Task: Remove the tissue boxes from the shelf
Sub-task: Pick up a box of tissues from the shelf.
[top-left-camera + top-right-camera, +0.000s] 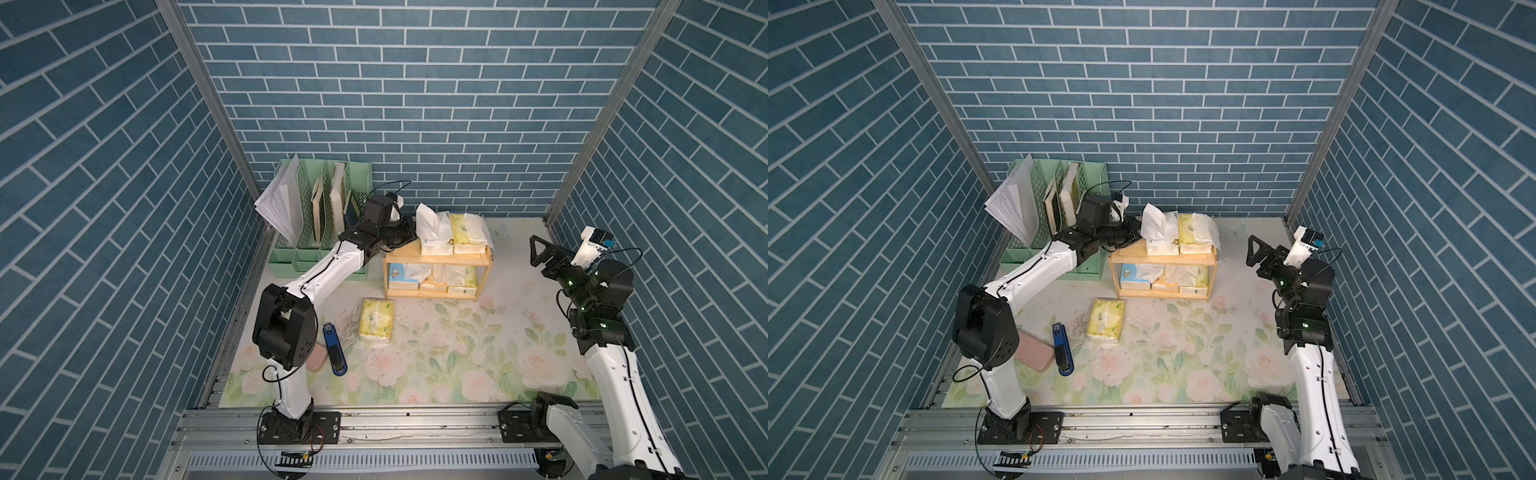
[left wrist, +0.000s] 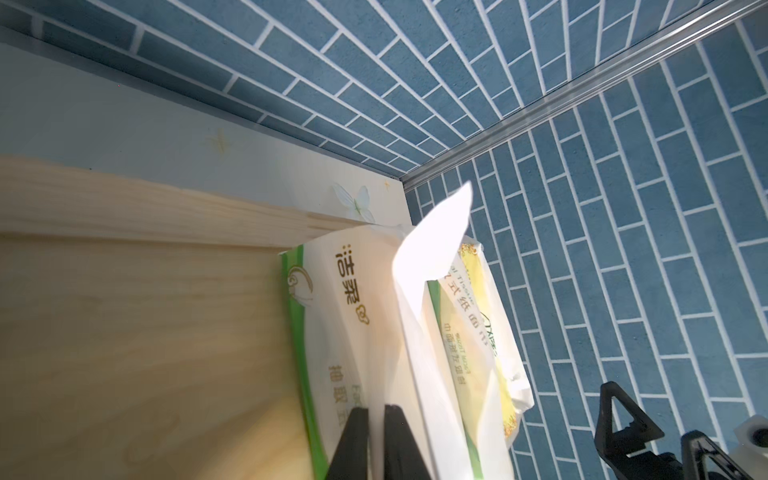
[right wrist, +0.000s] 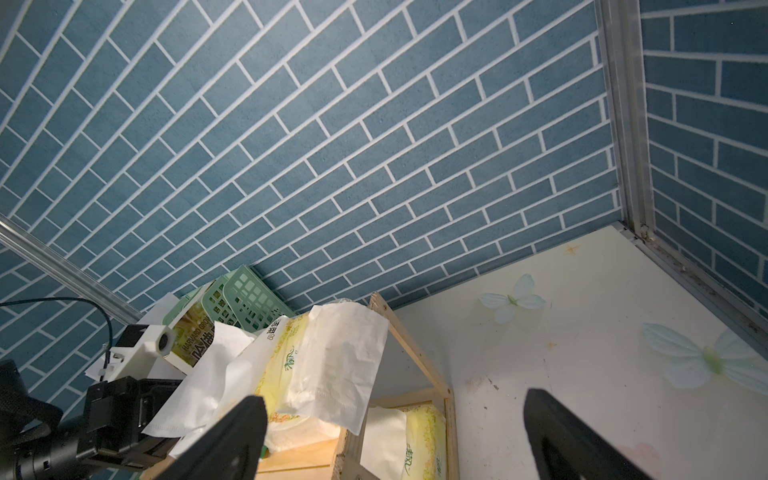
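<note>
I have left hand [image 2: 376,409] clamped on left end of white pack [image 1: 434,239] — to drag it off shelf [image 1: 401,250]; right hand [image 1: 544,251] apart.

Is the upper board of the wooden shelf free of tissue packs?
No, a white pack and a yellow pack lie on the shelf's upper board in a top view.

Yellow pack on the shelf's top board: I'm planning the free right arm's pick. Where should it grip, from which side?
Probably from above, across the width of the yellow pack near its front end: it lies flat on the rimmed shelf, its outer side free, the white pack against the other.
</note>
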